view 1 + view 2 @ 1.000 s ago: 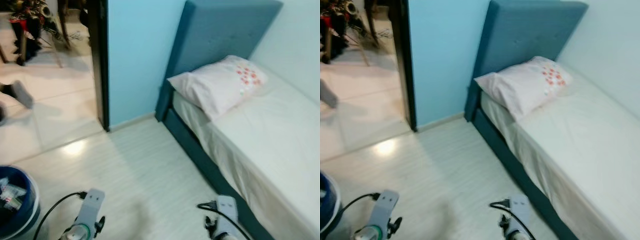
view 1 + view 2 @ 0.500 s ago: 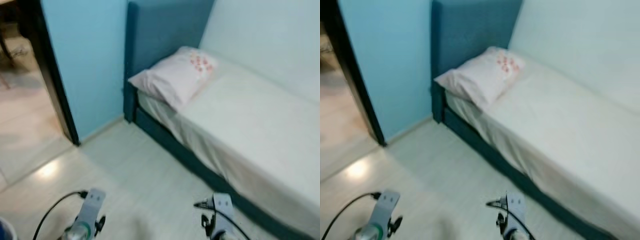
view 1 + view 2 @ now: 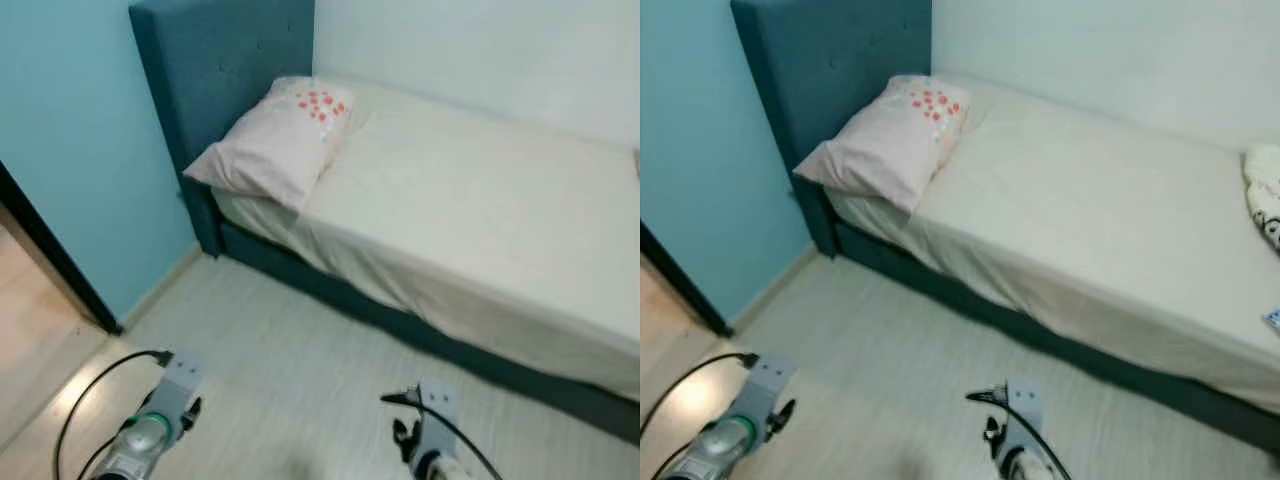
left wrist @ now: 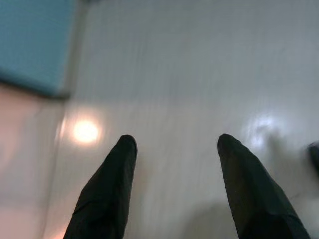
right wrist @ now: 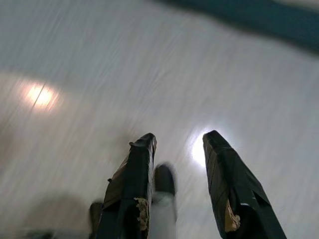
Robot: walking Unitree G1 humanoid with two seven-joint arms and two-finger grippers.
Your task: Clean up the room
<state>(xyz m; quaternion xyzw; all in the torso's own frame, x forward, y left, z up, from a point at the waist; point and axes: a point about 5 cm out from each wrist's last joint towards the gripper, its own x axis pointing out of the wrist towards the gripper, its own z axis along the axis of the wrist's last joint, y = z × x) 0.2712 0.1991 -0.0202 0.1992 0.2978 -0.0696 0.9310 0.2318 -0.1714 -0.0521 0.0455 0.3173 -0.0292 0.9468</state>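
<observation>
Pink pillow (image 3: 272,140) lies on the bed (image 3: 480,200), well beyond both empty, parted grippers (image 4: 174,144) (image 5: 178,144).

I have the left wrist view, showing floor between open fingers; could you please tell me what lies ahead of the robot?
Observer: A bed stands ahead, with a pillow at its headboard end.
Operator: Thank you. Is anything else on it?
Observer: Yes, a white patterned item lies at its right end; I cannot tell what it is.
Operator: And the right gripper?
Observer: The right gripper is open, over floor.
</observation>
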